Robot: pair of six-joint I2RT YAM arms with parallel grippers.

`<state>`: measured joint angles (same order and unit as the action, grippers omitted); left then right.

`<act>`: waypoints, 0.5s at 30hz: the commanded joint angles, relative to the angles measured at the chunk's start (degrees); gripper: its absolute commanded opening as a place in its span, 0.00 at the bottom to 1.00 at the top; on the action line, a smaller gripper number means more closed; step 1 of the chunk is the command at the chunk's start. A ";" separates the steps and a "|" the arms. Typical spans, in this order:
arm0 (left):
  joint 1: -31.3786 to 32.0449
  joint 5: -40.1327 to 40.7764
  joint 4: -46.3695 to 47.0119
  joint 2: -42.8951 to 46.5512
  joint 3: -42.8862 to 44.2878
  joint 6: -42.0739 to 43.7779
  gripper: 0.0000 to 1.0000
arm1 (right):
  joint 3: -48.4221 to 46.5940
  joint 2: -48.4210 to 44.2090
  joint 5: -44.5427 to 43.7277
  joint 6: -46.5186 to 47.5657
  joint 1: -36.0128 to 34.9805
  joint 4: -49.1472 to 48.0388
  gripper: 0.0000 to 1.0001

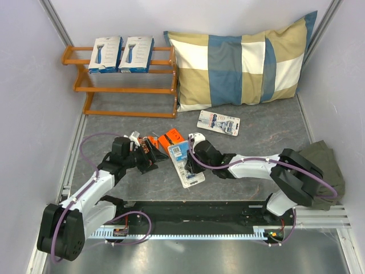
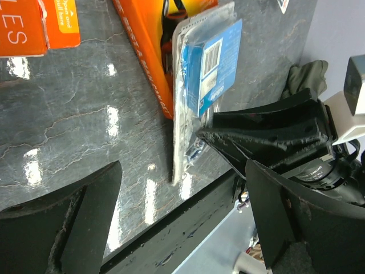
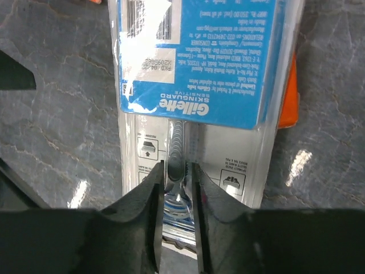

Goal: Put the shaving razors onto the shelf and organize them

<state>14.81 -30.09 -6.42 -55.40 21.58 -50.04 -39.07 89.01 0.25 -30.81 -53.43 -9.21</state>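
Note:
Two white razor boxes [image 1: 106, 54] [image 1: 137, 53] stand on the top tier of the orange-brown shelf [image 1: 124, 89]. One blue-carded blister pack [image 1: 218, 122] lies flat below the pillow. A second blister pack [image 3: 199, 68] [image 1: 183, 154] lies face down at mid-table; my right gripper [image 3: 177, 177] [image 1: 191, 162] is shut on its raised clear bulge over the razor handle. Two orange packs [image 1: 170, 138] [image 2: 145, 51] lie just left of it, one partly under it. My left gripper [image 2: 182, 228] [image 1: 149, 162] hangs open beside them, holding nothing.
A blue-and-beige checked pillow [image 1: 242, 63] leans against the back wall right of the shelf. A crumpled green cloth [image 1: 328, 162] lies at the right edge. Grey walls close in both sides. A black strip and metal rail [image 1: 194, 231] run along the near edge.

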 commanded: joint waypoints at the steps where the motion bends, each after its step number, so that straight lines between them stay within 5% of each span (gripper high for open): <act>1: 0.40 0.38 3.78 -0.15 -0.75 1.17 0.96 | -3.64 4.14 -9.12 -1.09 -2.38 6.04 0.24; 8: 0.48 0.20 3.78 0.29 -1.37 1.61 0.96 | -4.79 5.82 -15.19 -2.77 -3.26 9.04 0.02; 15: 0.48 -0.41 3.78 1.60 -1.28 2.58 0.96 | -4.88 2.58 -18.53 -3.12 -3.70 10.71 0.00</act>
<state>15.14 -30.13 -4.84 -55.33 20.36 -50.02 -44.27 92.31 -11.92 -33.74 -57.54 -5.04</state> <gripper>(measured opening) 0.954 0.202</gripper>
